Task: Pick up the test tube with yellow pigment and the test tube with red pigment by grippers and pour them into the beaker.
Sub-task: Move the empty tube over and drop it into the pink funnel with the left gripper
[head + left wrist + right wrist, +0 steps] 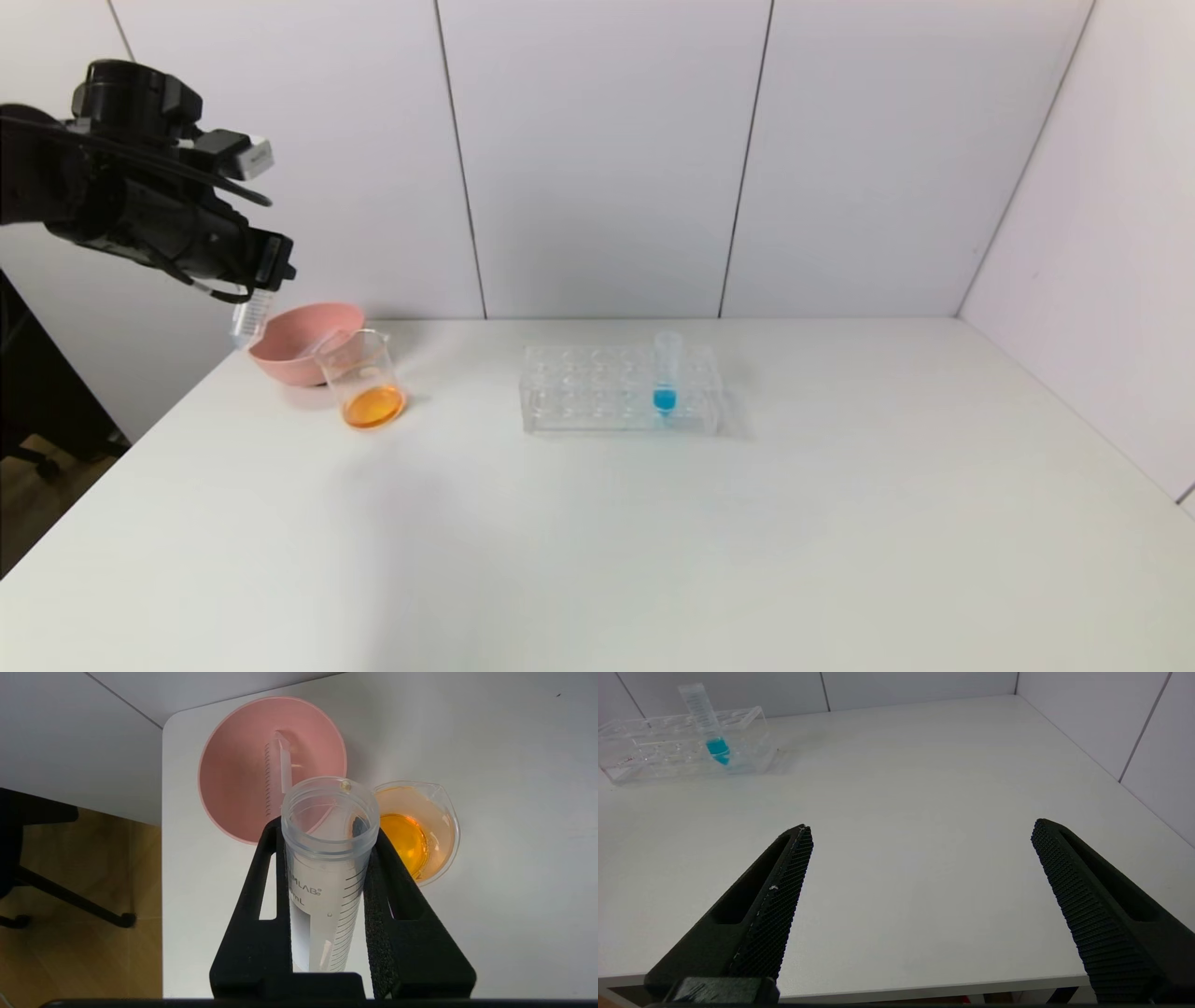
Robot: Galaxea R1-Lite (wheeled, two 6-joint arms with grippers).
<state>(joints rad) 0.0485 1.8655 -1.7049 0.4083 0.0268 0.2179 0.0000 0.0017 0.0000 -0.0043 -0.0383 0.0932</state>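
My left gripper (pixel 269 269) is raised at the far left of the table, shut on a clear graduated test tube (pixel 250 317). In the left wrist view the gripper (pixel 327 828) holds this tube (pixel 327 882) with its open mouth facing up, above the gap between bowl and beaker. The tube looks empty, with one small yellowish drop on its rim. The beaker (pixel 366 378) stands beside the pink bowl and holds orange liquid (pixel 404 837). No tube shows yellow or red liquid. My right gripper (pixel 922 828) is open and empty over the table's near edge.
A pink bowl (pixel 289 350) sits just behind the beaker; a second empty tube (pixel 282 765) lies inside it. A clear rack (pixel 597 401) at mid table holds a blue-tipped tube (pixel 665 373), also seen in the right wrist view (pixel 707 723). White walls stand behind and right.
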